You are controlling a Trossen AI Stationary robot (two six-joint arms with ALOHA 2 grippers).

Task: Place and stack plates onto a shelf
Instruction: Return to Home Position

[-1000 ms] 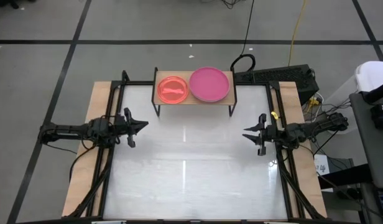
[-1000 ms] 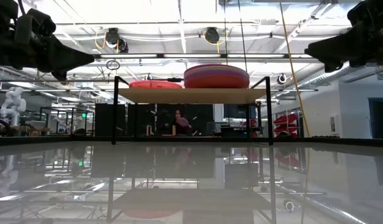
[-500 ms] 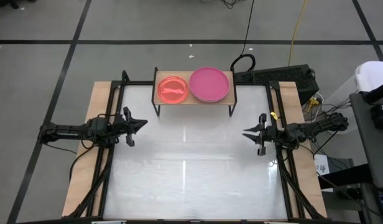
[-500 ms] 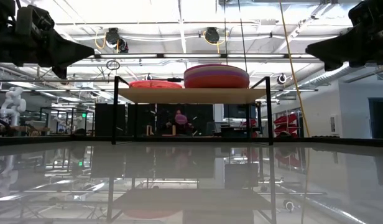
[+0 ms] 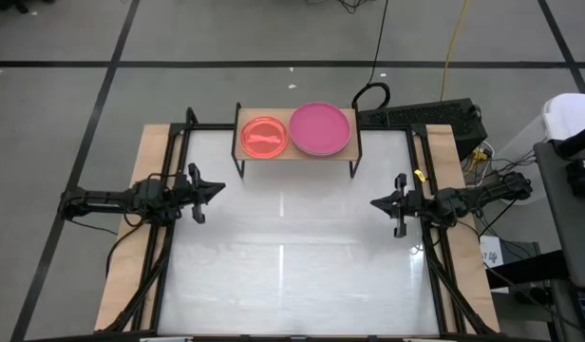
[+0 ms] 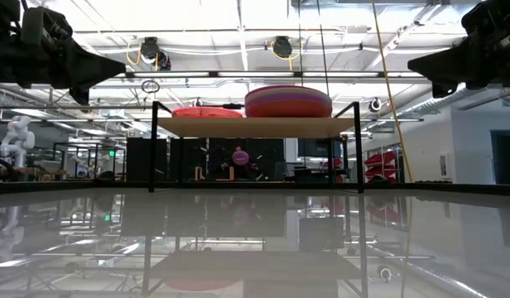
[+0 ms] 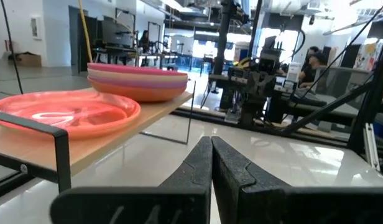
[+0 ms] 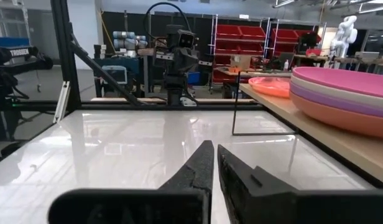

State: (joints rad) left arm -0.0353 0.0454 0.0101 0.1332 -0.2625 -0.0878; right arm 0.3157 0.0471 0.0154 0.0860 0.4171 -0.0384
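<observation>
The shelf (image 5: pixel 289 153), a light-wood board on black legs, stands at the table's far edge. On its left half lies a translucent orange-pink divided plate (image 5: pixel 262 137). On its right half rests a stack of large plates with a magenta one on top (image 5: pixel 320 128); purple, beige and red rims show below it (image 8: pixel 341 99). My left gripper (image 5: pixel 220 186) hovers shut over the table's left side, pointing right. My right gripper (image 5: pixel 373 202) hovers shut over the right side, pointing left. Both are nearer than the shelf and hold nothing.
The glossy white tabletop (image 5: pixel 292 256) stretches between the two grippers and toward the near edge. Black frame rails (image 5: pixel 164 237) run along both sides of the table. Cables and a dark box (image 5: pixel 435 116) lie behind the shelf's right end.
My left gripper has risen a little, still shut. The plates and the shelf have stayed where they were.
</observation>
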